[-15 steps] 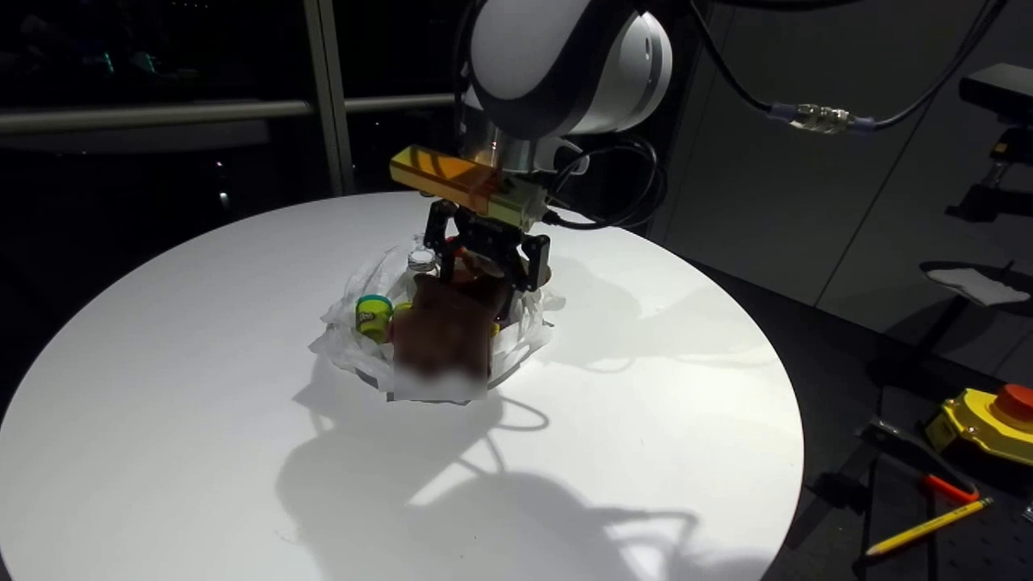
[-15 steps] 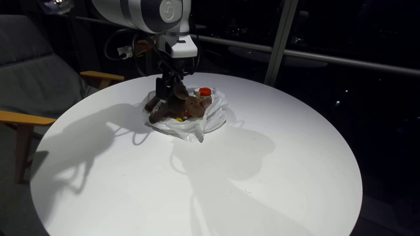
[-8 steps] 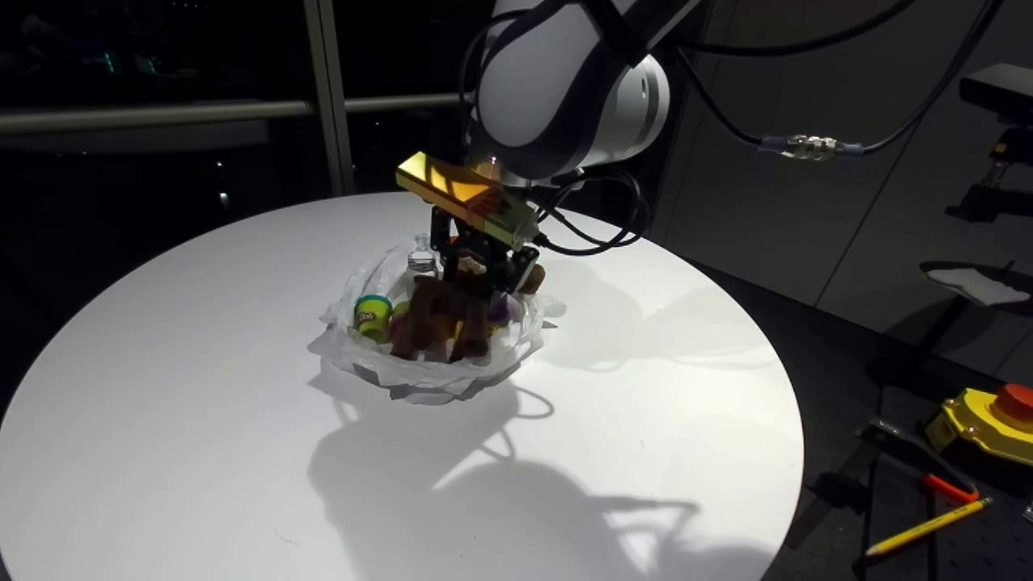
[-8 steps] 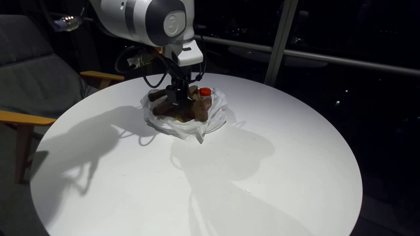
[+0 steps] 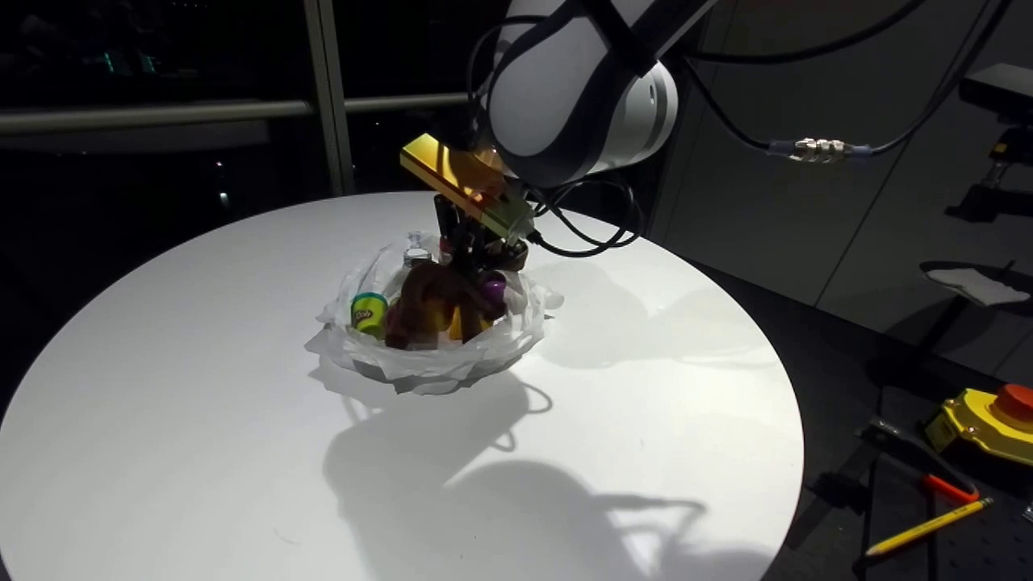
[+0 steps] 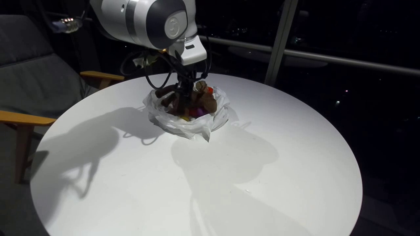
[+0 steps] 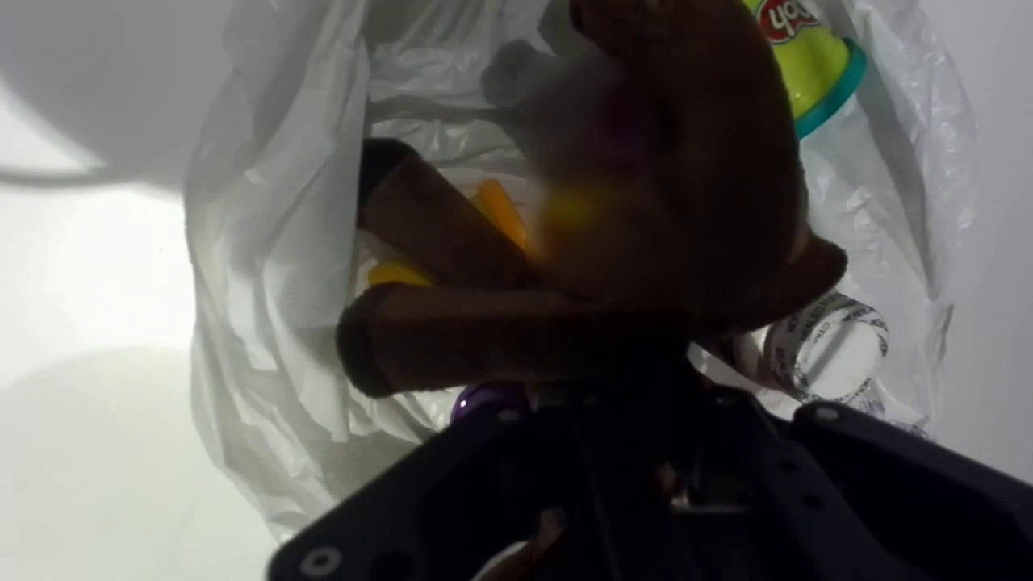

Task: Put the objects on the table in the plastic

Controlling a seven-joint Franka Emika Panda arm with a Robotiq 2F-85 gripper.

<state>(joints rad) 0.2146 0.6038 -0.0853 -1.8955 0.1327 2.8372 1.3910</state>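
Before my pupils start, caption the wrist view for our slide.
Black tool, apparently gripping a brown plush toy, framed by a wrinkly white plastic bag holding a teal-rimmed yellow-green can.

1 brn plush (image 7: 726, 177), 1 teal-lid can (image 5: 369, 315), 1 bag (image 5: 420, 361), 1 tbl (image 5: 202, 403)

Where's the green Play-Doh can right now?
In an exterior view, the green Play-Doh can sits inside the plastic bag at its left side, just left of the brown plush toy. The wrist view shows it at upper right.
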